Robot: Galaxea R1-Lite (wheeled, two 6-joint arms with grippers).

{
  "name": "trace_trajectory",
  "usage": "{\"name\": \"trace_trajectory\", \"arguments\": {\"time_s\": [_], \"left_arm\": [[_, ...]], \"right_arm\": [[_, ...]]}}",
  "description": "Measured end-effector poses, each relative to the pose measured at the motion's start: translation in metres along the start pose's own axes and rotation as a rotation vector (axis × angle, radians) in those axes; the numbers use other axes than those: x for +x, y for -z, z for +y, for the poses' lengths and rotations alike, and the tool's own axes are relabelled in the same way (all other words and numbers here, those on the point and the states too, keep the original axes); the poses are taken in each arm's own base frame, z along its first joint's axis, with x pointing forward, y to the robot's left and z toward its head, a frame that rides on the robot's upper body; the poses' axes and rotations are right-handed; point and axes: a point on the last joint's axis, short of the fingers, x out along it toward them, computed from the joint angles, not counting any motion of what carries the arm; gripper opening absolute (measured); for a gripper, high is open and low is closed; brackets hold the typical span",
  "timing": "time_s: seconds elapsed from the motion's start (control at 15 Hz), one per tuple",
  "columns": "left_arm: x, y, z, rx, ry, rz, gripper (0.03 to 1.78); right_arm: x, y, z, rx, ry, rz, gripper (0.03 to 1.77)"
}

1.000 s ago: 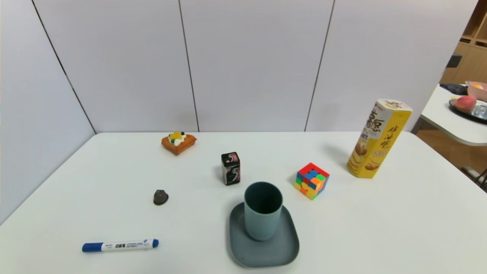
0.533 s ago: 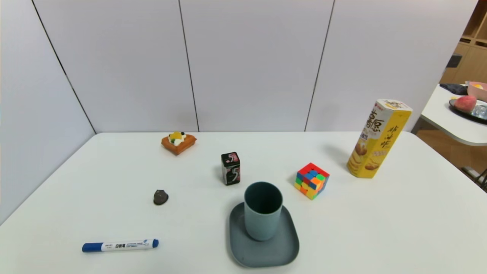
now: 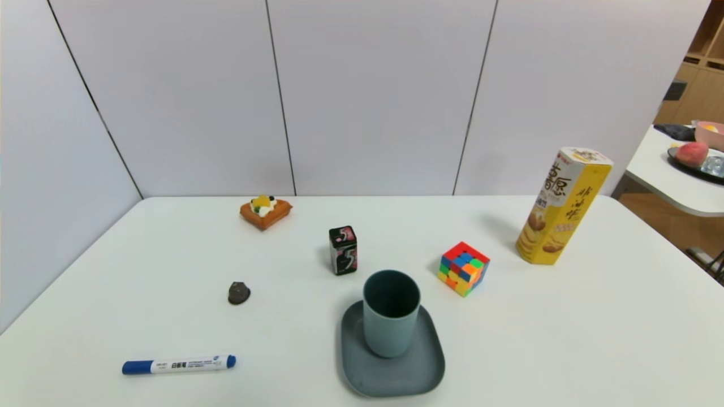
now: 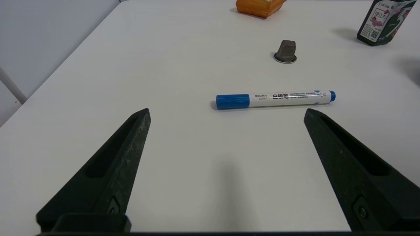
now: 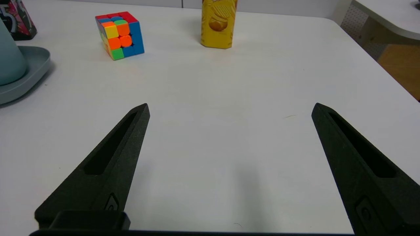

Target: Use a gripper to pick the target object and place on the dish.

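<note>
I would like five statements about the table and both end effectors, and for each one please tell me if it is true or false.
1. The cup stands upright on the dish. True.
2. The right end effector is gripping the puzzle cube. False: it is open and holds nothing, above the right part of the table.
3. The marker lies in the dish. False: it lies on the table, to the left of the dish.
4. The left end effector is open and empty, near the marker. True.
5. The tall yellow box lies flat on its side. False: it stands upright, behind and to the right of the puzzle cube.
</note>
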Motion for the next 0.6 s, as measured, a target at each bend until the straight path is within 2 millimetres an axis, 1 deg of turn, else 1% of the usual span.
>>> {"name": "trace_trajectory", "arguments": {"time_s": [0.6], "left_arm": [[0.0000, 0.0000, 0.0000, 0.000, 0.000, 0.000, 1.69]], "right_arm": [[0.0000, 0.0000, 0.0000, 0.016, 0.002, 0.001, 1.71]]}}
